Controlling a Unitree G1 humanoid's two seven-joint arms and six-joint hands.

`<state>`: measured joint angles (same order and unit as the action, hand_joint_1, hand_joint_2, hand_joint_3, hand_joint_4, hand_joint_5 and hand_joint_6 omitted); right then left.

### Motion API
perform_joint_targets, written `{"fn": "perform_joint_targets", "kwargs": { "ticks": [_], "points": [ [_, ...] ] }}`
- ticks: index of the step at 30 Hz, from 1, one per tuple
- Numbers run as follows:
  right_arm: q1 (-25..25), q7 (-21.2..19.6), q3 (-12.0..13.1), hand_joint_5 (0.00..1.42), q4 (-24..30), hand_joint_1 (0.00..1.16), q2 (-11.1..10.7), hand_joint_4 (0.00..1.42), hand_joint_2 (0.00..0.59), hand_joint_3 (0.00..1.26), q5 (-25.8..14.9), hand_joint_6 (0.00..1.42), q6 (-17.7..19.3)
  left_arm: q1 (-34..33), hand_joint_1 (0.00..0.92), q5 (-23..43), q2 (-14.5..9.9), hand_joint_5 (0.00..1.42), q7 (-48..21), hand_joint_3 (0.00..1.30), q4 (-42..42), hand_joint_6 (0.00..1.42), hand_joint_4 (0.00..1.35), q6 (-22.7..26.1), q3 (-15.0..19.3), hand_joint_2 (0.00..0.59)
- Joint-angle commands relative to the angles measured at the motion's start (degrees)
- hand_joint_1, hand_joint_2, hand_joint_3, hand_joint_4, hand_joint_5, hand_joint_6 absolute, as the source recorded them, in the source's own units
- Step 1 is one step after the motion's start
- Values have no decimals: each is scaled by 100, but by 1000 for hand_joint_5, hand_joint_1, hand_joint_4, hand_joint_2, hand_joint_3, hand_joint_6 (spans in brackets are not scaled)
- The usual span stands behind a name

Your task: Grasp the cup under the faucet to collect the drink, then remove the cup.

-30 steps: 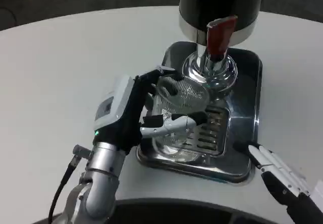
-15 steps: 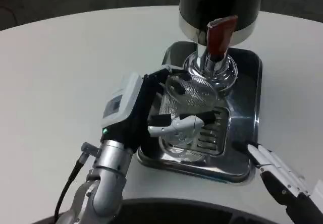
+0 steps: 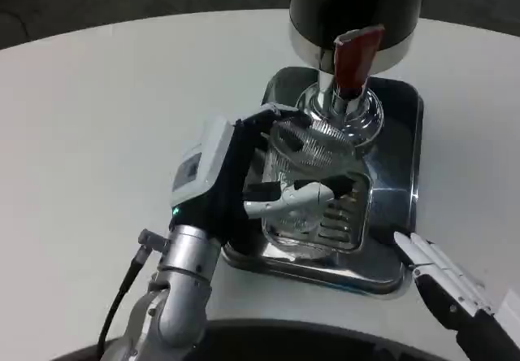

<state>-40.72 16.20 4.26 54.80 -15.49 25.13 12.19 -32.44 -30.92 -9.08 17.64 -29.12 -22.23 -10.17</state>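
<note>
Grasp done: left hand grips glass cup above drip tray near faucet; filling, removal remain; right hand empty, fingers extended.

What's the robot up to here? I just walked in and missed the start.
The robot's left hand grips a clear ribbed cup in the air over the shiny drip tray of a drink dispenser. The cup is close under the chrome faucet, below the red tap lever. Whether any drink is flowing or in the cup cannot be told. The right hand waits at the tray's near right corner with its fingers straight, holding nothing.
</note>
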Motion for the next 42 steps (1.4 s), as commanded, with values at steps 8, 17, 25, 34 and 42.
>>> {"fn": "perform_joint_targets", "kwargs": {
  "ticks": [8,17,25,34,42],
  "points": [
    [-51,0,20,0,64,692,32,8,488,54,-2,0,-5,-103,500,133,121,1012,14,764,-128,883,895,116,-85,107],
    [-61,-9,8,0,48,692,45,10,488,54,2,0,1,-174,498,148,162,1019,6,765,-193,883,902,101,-123,111],
    [-48,1,47,0,59,692,50,10,488,54,-21,0,-18,-235,490,209,285,1024,15,774,-278,883,902,123,-168,117],
    [-79,0,116,0,56,692,58,10,488,54,-64,0,-6,-324,488,245,424,1024,32,774,-366,883,902,126,-178,118],
    [-102,2,172,0,46,692,64,10,488,54,-111,0,7,-378,487,242,512,1024,68,775,-463,883,902,132,-202,119]
  ]
}}
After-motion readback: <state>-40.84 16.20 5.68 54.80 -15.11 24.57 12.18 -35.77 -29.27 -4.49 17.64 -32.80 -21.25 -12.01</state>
